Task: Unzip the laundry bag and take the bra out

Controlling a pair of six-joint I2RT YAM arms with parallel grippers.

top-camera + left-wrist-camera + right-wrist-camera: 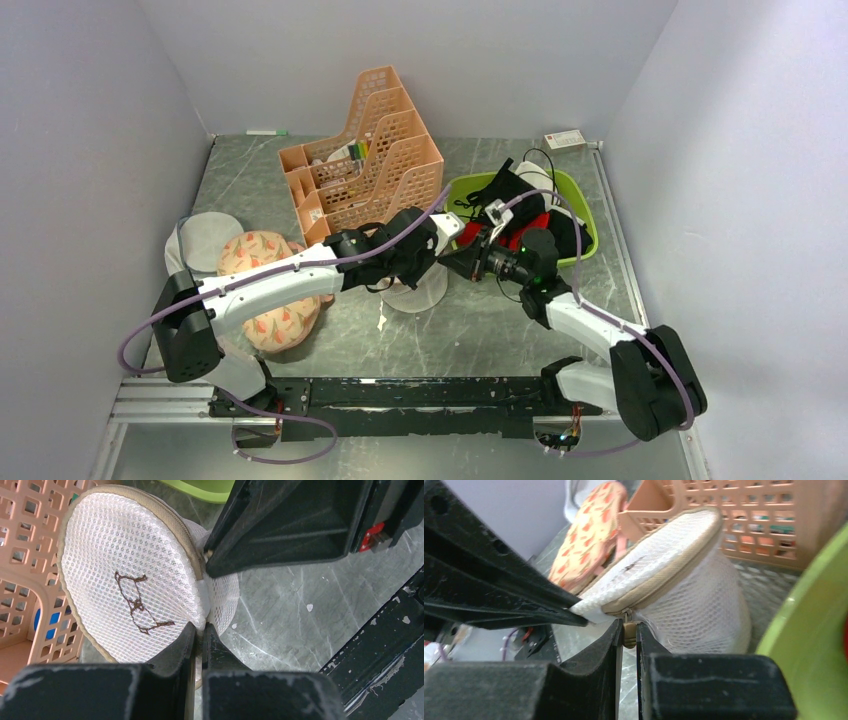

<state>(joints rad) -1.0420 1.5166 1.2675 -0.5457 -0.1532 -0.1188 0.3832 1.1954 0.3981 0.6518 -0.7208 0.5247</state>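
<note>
The small drum-shaped white mesh laundry bag [415,292] with a beige piped rim stands on the grey marbled table [480,335], directly below both sets of fingertips, which meet over its edge. The left gripper [199,630] is clamped on a white fabric tab [201,605] at the bag's seam. Just beyond it, the right gripper [628,630] pinches the beige zipper pull [629,636] between closed fingers. The left wrist view alone shows the bag's round mesh face [125,575] tilted towards the camera, with a thin dark bra outline drawn on it. The right wrist view instead shows the bag side-on, its sheer mesh wall [704,615] under the slanted rim, and the pull itself. Neither view shows the contents through the mesh. From above, a peach lattice plastic organiser [365,150] stands past the left gripper [425,262], and a lime-green tub [583,215] of red and black garments lies behind the right gripper [462,262].
</note>
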